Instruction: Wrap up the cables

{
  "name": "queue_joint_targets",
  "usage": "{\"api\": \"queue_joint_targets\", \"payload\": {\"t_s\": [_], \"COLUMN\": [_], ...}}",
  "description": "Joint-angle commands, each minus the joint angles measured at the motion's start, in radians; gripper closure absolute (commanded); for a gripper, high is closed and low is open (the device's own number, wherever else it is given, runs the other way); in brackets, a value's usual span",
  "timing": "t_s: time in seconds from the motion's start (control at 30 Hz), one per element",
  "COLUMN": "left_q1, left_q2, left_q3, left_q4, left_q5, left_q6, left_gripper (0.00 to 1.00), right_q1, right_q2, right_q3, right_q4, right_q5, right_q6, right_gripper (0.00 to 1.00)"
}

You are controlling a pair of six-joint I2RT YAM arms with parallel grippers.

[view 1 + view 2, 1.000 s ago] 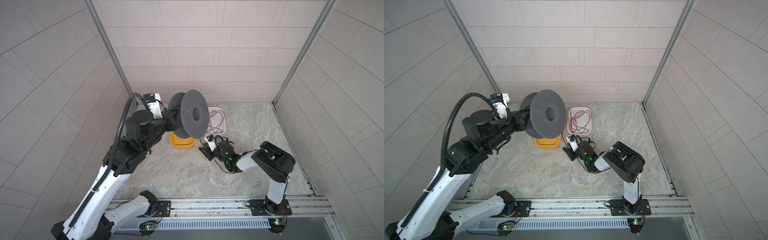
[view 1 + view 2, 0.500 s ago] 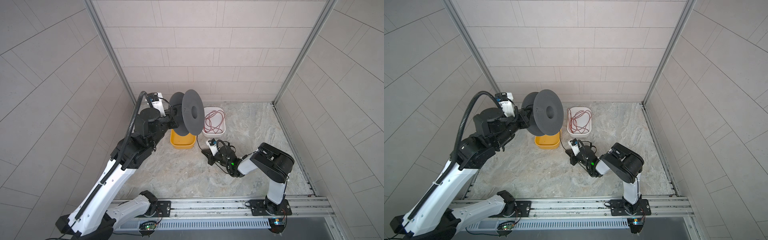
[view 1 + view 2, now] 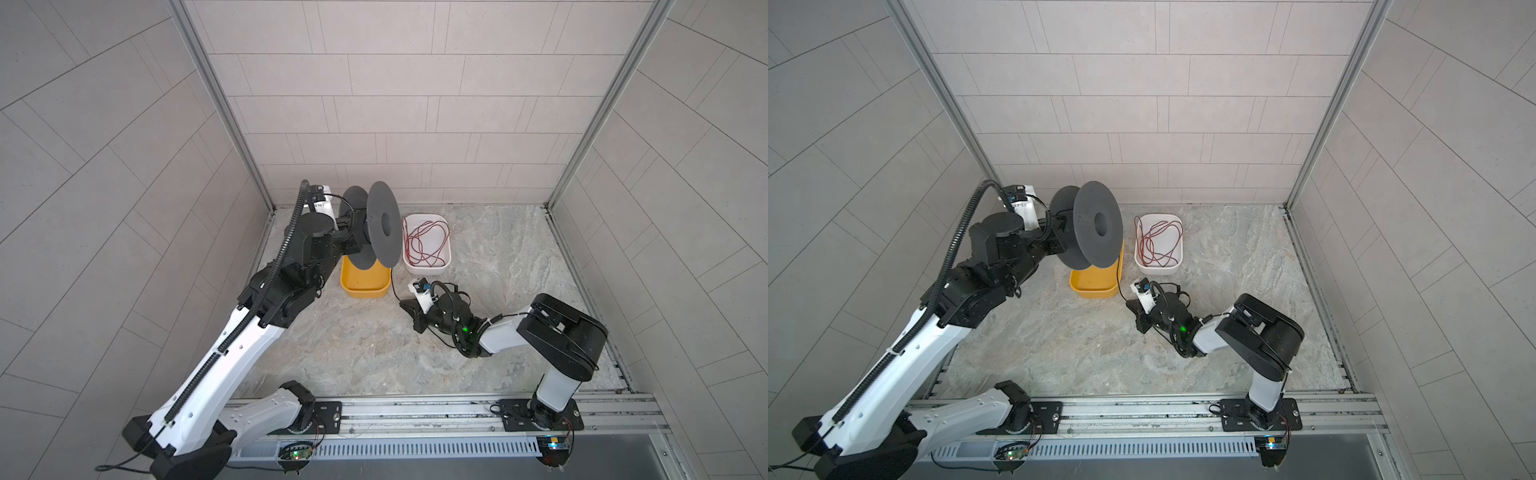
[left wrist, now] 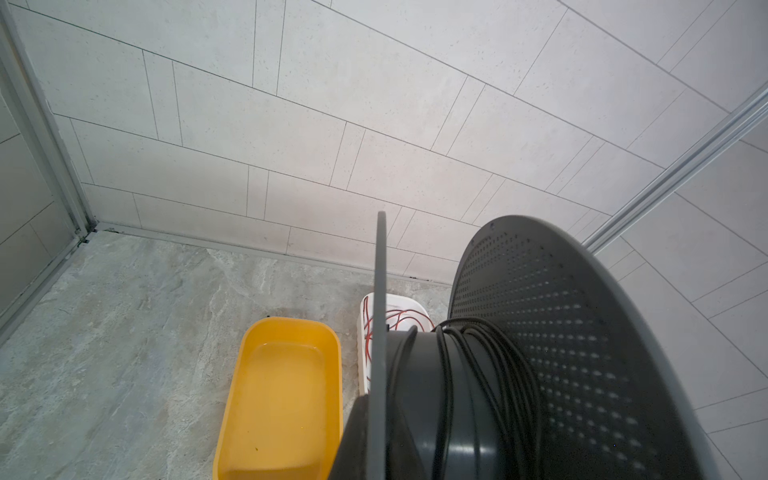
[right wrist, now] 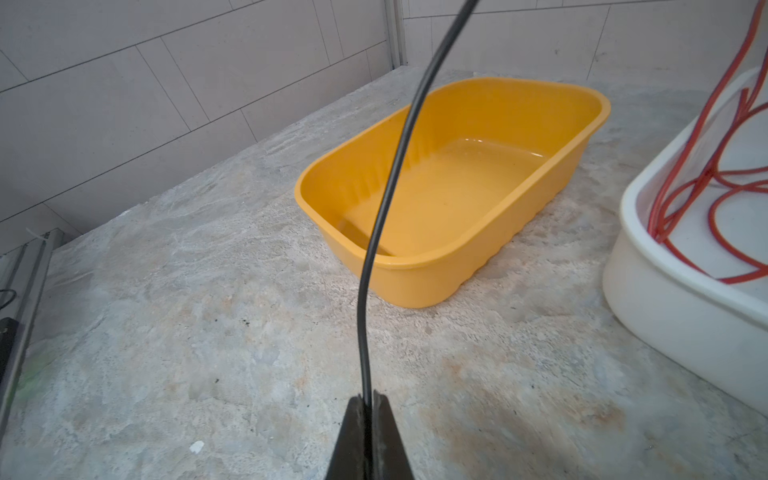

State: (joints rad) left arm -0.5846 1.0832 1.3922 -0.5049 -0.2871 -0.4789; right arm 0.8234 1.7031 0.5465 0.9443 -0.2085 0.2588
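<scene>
A dark grey spool hangs above the yellow tray, and my left gripper is shut on the rim of one flange. Several turns of the thin black cable lie on the spool's hub. One strand of the cable drops from the spool to my right gripper. That gripper sits low over the table beside the tray, shut on the strand. In both top views the spool hides the left fingertips.
The yellow tray stands under the spool with nothing in it. A white tub to its right holds a loose red wire. Tiled walls close the back and both sides.
My right gripper has closed on the black strand and shifted slightly toward the front. The left arm has changed posture, turning the spool a little while keeping it over the tray.
</scene>
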Motion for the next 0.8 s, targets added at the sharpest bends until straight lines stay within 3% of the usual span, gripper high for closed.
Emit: {"api": "queue_joint_targets", "payload": {"t_s": [0.0,0.27,0.6,0.77], "left_q1": [0.005,0.004,0.005,0.003], "left_q2": [0.013,0.046,0.087,0.101], "left_q3": [-0.012,-0.079,-0.103,-0.137], "left_q4": [0.105,0.197,0.241,0.273], "left_q5": [-0.052,-0.133,-0.18,-0.172], "left_q6": [0.011,0.011,0.046,0.067], "left_gripper": [1.0,1.0,1.0,1.0], "right_q1": [0.041,0.126,0.173,0.19], "right_q2": [-0.095,-0.27,-0.425,-0.511], "right_q3": [0.001,0.056,0.15,0.23], "right_q4": [-0.118,-0.389,-0.628,-0.757], "right_q5": [0.053,0.09,-0.047,-0.058], "right_q6": [-0.048,-0.126,-0.164,-0.198], "right_gripper": [1.0,1.0,1.0,1.0]}}
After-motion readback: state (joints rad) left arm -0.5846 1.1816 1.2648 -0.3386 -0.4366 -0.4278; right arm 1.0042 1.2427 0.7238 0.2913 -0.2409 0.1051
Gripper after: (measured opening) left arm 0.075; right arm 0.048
